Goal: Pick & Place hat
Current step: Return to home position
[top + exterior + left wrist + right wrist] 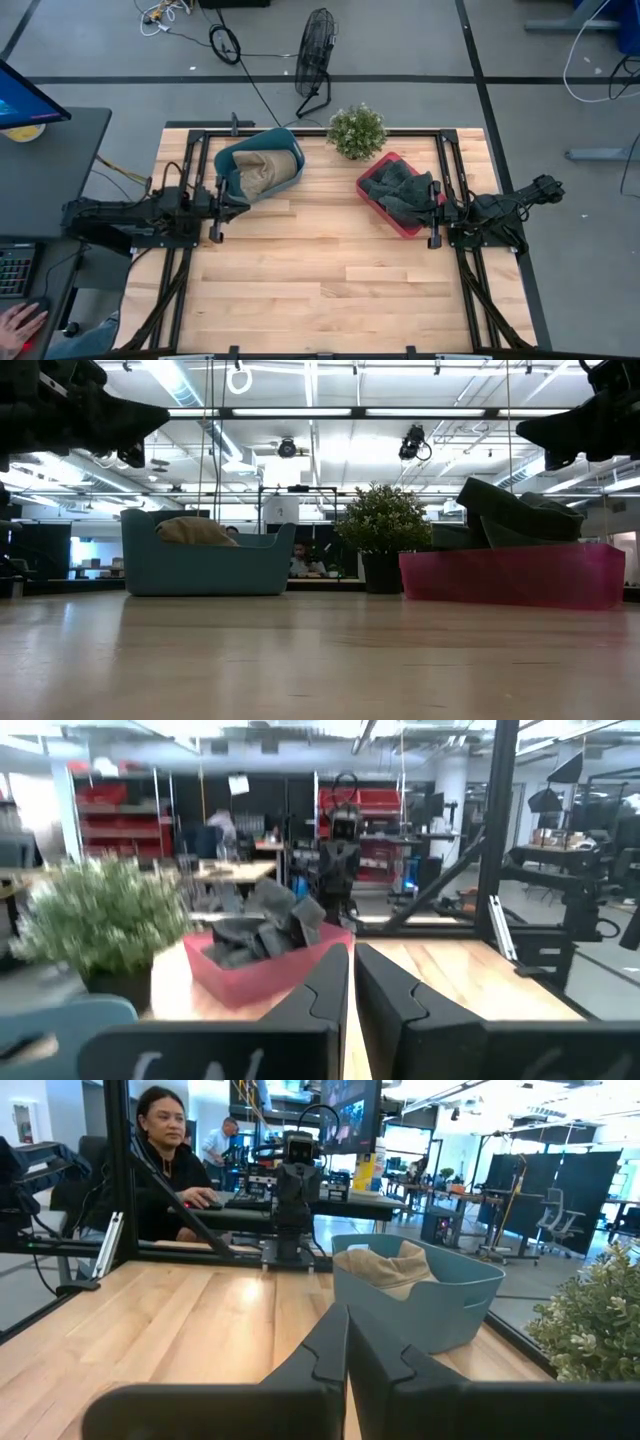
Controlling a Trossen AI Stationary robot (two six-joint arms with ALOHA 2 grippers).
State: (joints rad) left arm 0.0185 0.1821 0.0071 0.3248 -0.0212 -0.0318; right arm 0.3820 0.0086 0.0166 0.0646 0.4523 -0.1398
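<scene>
Left gripper (351, 965): fingers pressed together, only a thin slit between, nothing held. It sits raised at the table's (320, 290) left edge, just beside the blue bin (226, 172). Right gripper (348, 1330): same, fingers together and empty, raised at the right edge just beside the red bin (378, 207). Black caps (405, 190) lie heaped in the red bin, above its rim. A tan cap (262, 170) is in the blue bin. A potted plant (357, 130) stands between the bins at the far edge.
</scene>
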